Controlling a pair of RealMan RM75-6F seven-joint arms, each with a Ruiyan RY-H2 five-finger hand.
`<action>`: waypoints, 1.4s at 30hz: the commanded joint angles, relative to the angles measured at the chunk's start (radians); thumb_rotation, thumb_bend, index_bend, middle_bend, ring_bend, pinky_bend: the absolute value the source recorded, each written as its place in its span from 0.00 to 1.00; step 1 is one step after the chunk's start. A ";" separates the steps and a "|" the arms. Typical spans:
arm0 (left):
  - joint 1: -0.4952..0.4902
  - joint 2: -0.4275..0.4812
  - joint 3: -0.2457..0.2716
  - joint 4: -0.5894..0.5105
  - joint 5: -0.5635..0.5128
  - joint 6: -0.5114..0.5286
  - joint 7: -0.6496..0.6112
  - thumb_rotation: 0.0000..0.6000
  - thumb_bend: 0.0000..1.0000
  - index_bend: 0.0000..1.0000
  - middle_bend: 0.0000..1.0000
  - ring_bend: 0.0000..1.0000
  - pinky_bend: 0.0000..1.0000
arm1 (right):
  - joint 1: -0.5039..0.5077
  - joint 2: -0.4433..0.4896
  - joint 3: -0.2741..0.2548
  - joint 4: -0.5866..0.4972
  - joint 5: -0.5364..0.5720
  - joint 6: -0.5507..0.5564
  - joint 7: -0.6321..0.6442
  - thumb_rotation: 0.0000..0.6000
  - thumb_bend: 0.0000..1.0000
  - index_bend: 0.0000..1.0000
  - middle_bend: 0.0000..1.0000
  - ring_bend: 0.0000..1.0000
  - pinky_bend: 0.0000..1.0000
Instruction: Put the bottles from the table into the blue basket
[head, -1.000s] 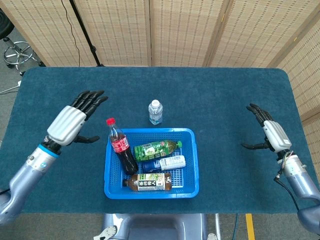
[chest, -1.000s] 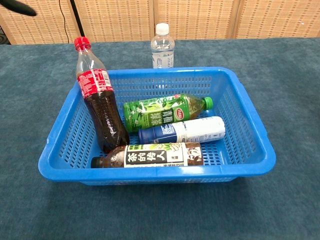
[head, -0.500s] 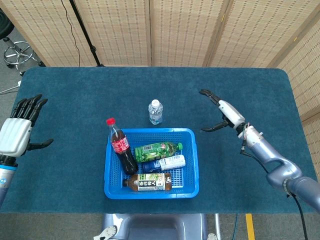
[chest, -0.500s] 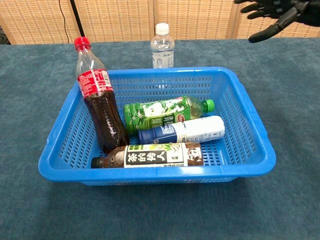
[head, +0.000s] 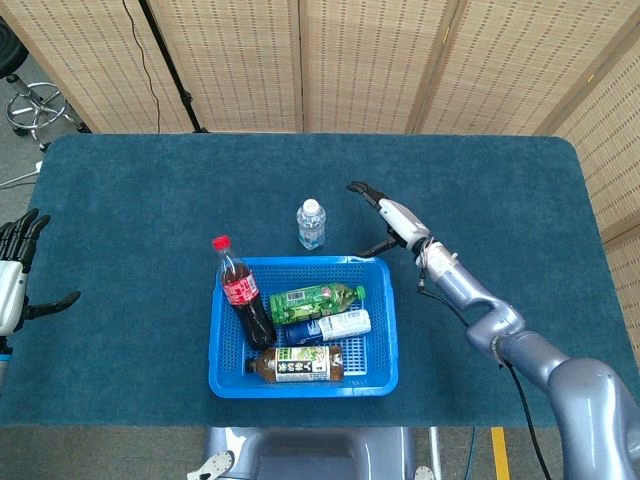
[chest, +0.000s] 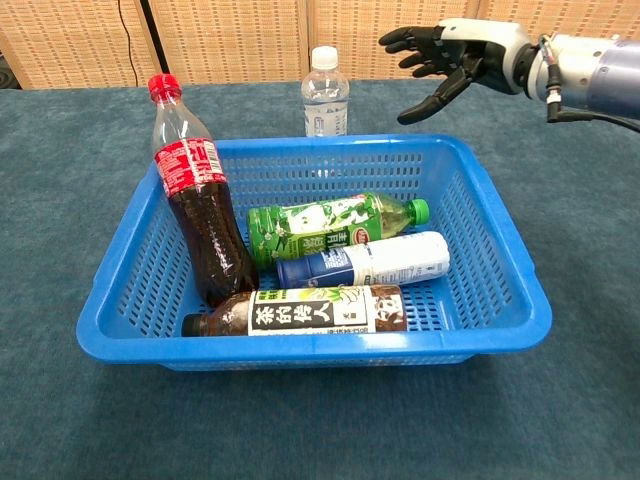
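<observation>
From the head view, a blue basket (head: 383, 330) sits on the table (head: 500, 180). Four bottles are in it. A cola bottle (head: 243, 300) with a red cap leans at the left side. A green bottle (head: 314, 299) lies on its side in the middle. A white and blue bottle (head: 330, 326) lies just under it. A brown tea bottle (head: 297, 364) lies along the front wall. One water bottle (head: 311, 224) stands upright on the table, just behind the basket. The right hand (head: 385, 220) is in the air to the right of the water bottle, near it but not touching. Its fingers are spread and it holds nothing. The left hand (head: 14, 281) is far off at the left edge of the table. Its fingers are apart too, and it holds nothing.

From the chest view, the basket (chest: 505, 270) fills the middle. The cola bottle (chest: 198, 205) leans on the left wall. The green bottle (chest: 325, 226), the white and blue bottle (chest: 365, 262) and the tea bottle (chest: 300, 310) lie side by side. The water bottle (chest: 324, 94) stands behind the back wall. The right hand (chest: 455, 58) hangs up high to the right of it, wide open with nothing in it. The left hand does not show here.
</observation>
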 joint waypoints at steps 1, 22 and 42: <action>0.006 -0.007 -0.004 0.006 -0.002 -0.009 0.002 1.00 0.03 0.00 0.00 0.00 0.00 | 0.042 -0.058 0.007 0.067 0.029 -0.039 0.014 1.00 0.00 0.00 0.00 0.00 0.00; 0.045 -0.009 -0.041 0.027 0.007 -0.016 -0.034 1.00 0.03 0.00 0.00 0.00 0.00 | 0.176 -0.262 0.044 0.309 0.121 -0.180 0.110 1.00 0.00 0.04 0.11 0.02 0.19; 0.048 0.002 -0.056 0.051 0.035 -0.060 -0.108 1.00 0.03 0.00 0.00 0.00 0.00 | 0.127 -0.126 0.135 0.134 0.186 0.028 0.032 1.00 0.15 0.58 0.70 0.52 0.68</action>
